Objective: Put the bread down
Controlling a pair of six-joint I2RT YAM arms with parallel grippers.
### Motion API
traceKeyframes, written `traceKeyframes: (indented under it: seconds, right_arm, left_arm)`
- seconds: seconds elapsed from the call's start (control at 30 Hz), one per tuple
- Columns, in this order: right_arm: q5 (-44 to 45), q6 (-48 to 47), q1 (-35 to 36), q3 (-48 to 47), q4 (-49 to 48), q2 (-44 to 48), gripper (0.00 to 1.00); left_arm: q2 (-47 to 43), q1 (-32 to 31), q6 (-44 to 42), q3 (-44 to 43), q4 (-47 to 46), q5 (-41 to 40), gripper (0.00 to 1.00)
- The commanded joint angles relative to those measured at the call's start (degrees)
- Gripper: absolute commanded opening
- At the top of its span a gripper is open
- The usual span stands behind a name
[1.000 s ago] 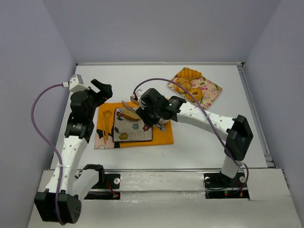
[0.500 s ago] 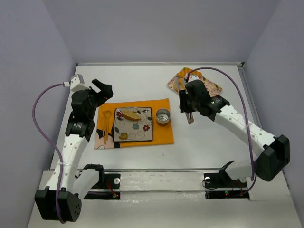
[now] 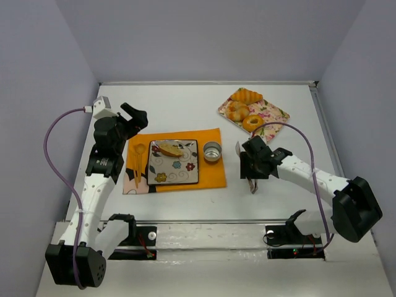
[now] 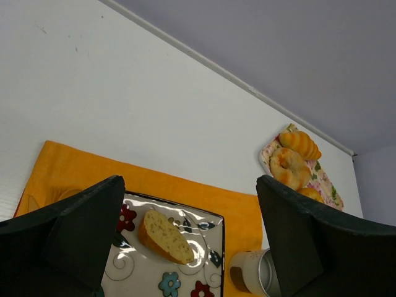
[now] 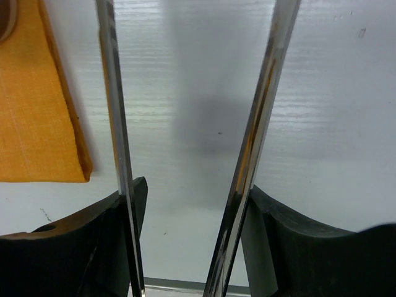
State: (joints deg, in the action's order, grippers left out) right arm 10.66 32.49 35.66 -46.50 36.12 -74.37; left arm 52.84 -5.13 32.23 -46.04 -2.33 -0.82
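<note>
The bread (image 3: 168, 149) lies toward 11 o'clock on the flowered plate (image 3: 179, 170), which sits on the orange mat (image 3: 213, 176). My left jaws hang wide at its 10 o'clock. My right jaws, parted and holding metal tongs, are over bare worktop (image 3: 185, 105) at 4 o'clock.

1. There was one bread (image 3: 168, 149).
2. There was one plate (image 3: 179, 172).
3. There was one orange mat (image 3: 213, 176).
4. There was one cup (image 3: 212, 151).
5. There was one floral tray (image 3: 277, 114).
6. There were three pastries: croissant (image 3: 246, 95), doughnut (image 3: 252, 122), bun (image 3: 237, 111).
7. There were two yellow utensils (image 3: 140, 151).
8. There were two arms (image 3: 99, 179).
</note>
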Motion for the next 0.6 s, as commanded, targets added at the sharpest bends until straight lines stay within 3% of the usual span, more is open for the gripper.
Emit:
traceKeyframes:
  seconds: [0.0,0.1,0.13,0.37,0.57]
  right_arm:
    - [1.82,3.9,-0.06,-0.08,-0.79,-0.25,0.68]
    - [4.02,4.25,-0.06,-0.78,0.61,0.36,0.89]
    - [5.59,4.33,-0.06,-1.39,1.92,0.54,1.0]
    - [11.03,2.84,-0.06,-8.95,9.49,2.38,1.0]
    - [17.99,3.72,-0.06,-14.4,9.32,9.41,1.0]
  left_arm:
    - [-0.02,0.38,-0.24,0.51,-2.95,0.56,0.99]
    - [-0.02,0.38,-0.15,0.51,-2.95,0.56,0.99]
    - [-0.02,0.38,-0.15,0.6,-2.95,0.56,0.99]
    - [0.42,0.38,-0.15,0.51,-3.12,0.56,0.99]
    - [-0.02,0.38,-0.24,0.69,-2.86,0.03,0.99]
